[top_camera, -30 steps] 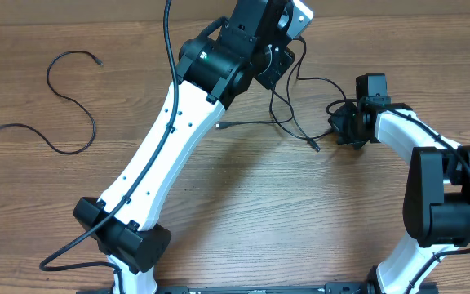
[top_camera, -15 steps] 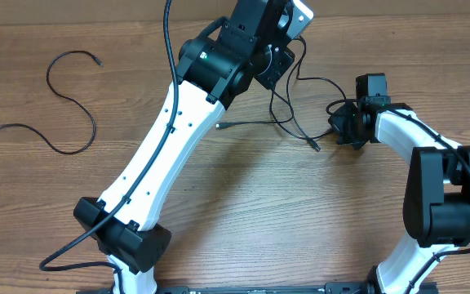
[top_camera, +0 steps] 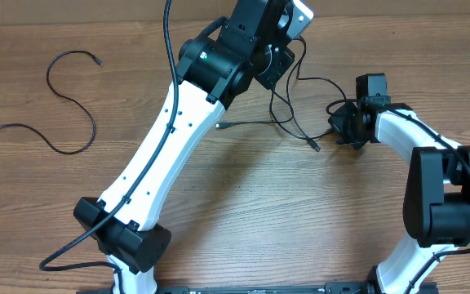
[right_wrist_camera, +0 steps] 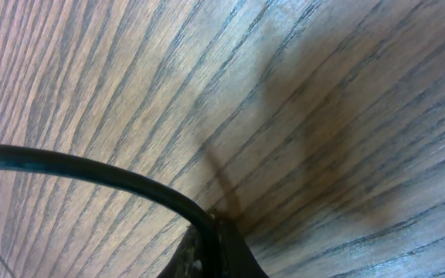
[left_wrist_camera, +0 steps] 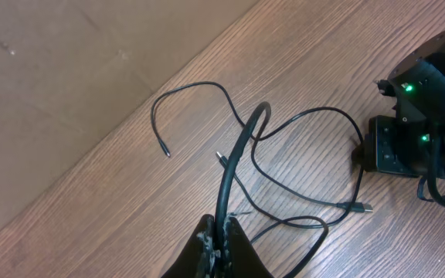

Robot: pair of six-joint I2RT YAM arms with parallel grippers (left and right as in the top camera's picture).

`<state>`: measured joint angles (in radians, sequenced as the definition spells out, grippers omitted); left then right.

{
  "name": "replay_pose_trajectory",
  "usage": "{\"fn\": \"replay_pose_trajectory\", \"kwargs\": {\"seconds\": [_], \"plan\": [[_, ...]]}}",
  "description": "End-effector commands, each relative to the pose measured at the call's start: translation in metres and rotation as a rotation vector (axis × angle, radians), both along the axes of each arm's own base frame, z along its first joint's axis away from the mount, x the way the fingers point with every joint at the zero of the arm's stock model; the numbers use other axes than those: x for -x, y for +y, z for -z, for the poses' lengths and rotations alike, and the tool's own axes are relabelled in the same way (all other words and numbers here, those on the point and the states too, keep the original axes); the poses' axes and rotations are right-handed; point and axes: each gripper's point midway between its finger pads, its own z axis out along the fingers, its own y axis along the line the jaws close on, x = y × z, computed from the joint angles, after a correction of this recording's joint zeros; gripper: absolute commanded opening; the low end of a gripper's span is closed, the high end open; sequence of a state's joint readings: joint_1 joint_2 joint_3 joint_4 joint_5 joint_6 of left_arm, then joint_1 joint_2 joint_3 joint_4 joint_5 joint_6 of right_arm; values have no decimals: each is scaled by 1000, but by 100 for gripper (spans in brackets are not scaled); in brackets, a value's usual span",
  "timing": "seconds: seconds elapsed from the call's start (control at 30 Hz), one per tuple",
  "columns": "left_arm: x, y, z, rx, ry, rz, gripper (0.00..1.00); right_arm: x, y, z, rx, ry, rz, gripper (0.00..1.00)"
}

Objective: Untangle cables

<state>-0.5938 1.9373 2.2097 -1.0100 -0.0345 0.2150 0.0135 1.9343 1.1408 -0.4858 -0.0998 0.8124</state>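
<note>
Left claw (left_wrist_camera: 219, 245) pinched fully closed on a black cable (left_wrist_camera: 233, 166) arching toward twelve o'clock, right claw (right_wrist_camera: 209, 245) clamped tight on a cable strand (right_wrist_camera: 91, 166) leading toward nine o'clock, tangled cables (top_camera: 277, 122) at the desk's (top_camera: 300, 212) one o'clock, separate cable (top_camera: 93, 126) at ten o'clock.

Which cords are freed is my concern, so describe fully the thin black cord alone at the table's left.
The thin black cord looks rubbery and lies flat on the wooden table in loose curves. A small plug ends its upper right; the other end nears the left edge. Nothing else touches it.
</note>
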Motion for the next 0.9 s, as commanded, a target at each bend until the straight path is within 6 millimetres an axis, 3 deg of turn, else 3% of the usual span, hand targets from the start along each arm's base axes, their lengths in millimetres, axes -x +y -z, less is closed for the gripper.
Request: {"fn": "replay_pose_trajectory", "kwargs": {"seconds": [0.0, 0.57, 0.87], "plan": [[-1, 3, -13, 28, -20, -15, 4, 27, -15, 35, 50, 117, 35, 4], [0, 4, -12, 29, -11, -20, 4, 28, -15, 35, 50, 119, 35, 4], [-7, 7, -17, 106, 1, -116, 4, 28, -15, 35, 50, 119, 35, 4]]}}
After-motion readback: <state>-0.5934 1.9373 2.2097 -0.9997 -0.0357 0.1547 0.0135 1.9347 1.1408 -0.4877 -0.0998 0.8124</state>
